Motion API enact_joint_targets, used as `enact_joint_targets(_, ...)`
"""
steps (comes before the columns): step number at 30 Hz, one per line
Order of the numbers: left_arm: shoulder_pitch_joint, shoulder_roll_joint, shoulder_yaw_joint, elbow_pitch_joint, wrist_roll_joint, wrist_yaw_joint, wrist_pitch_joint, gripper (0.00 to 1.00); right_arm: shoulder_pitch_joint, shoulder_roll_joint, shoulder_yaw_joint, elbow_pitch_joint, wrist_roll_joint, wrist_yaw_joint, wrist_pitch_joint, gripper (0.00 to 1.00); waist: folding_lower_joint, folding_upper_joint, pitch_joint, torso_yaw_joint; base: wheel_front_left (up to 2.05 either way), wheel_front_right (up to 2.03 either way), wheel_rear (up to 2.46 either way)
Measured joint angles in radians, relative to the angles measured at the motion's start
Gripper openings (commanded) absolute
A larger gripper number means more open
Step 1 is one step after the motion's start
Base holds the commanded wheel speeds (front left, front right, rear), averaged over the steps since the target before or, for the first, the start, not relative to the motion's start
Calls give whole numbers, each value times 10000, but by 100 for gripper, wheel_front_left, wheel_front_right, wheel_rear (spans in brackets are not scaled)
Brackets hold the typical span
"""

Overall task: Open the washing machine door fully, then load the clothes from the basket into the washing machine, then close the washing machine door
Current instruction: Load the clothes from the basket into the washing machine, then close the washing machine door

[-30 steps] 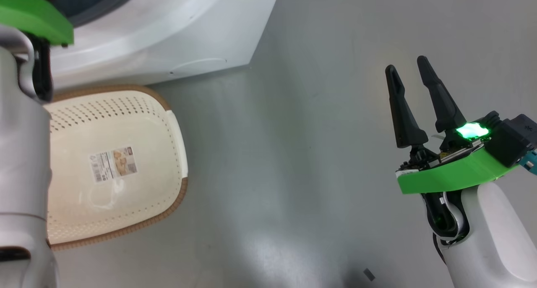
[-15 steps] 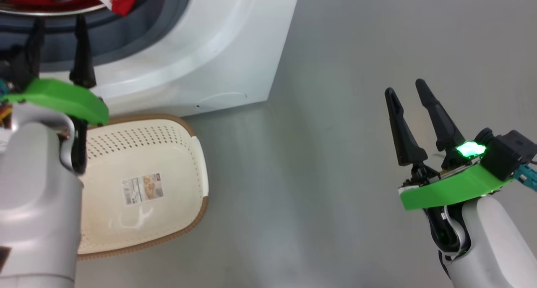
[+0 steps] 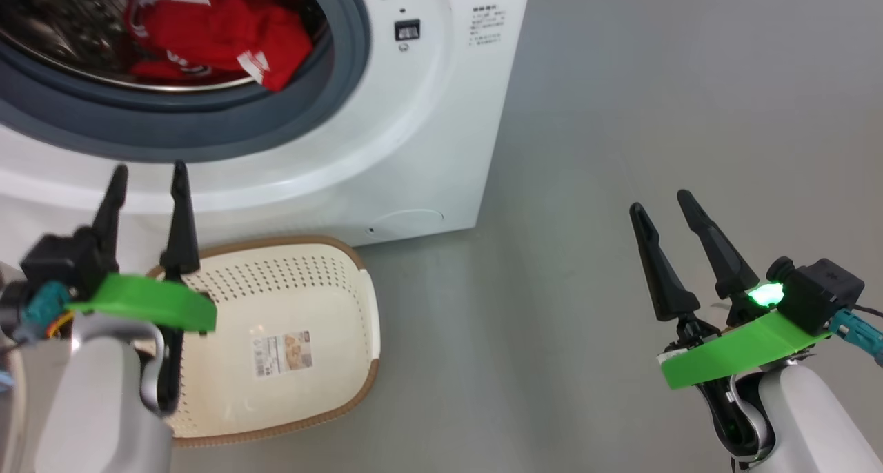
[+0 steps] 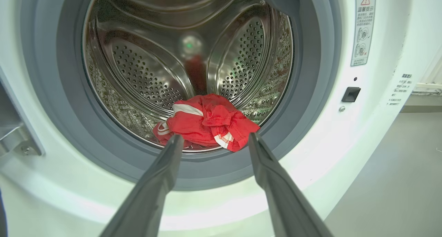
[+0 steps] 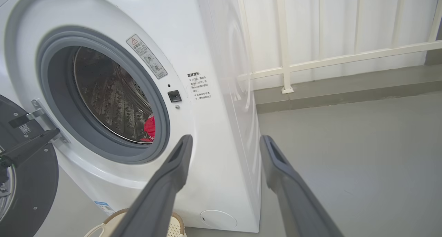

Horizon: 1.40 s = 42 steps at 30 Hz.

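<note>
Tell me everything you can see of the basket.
The basket is cream-white plastic, rounded rectangular, its walls perforated with small holes, with a brown woven-look rim and a white handle section on one side. A paper label sticks to its bottom. It stands upright on the grey floor, close in front of the washing machine; whether they touch is unclear. No clothes show in it. The left arm hides its left part.

Pale grey rounded forearms (image 3: 96, 404), bright green wrist plates (image 3: 148, 300), left gripper (image 3: 150, 167) and right gripper (image 3: 659, 200) each with two long dark tapering jaws, green light (image 3: 766, 295) glowing at the right wrist, teal connectors (image 3: 855, 328)
</note>
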Motion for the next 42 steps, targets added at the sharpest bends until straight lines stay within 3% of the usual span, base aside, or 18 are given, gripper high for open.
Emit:
enact_joint_targets(23,4392,-614,428,-3363,311,207,0,100,1111,-272,-326,23,-102,0,2,100,0,0,-1546,1028,0,0,0)
enact_joint_targets(42,5237,-796,497,-3948,84,370,0,100,1423,-395,-445,197,-196,0,2,100,1,0,-1880,1317,0,0,0)
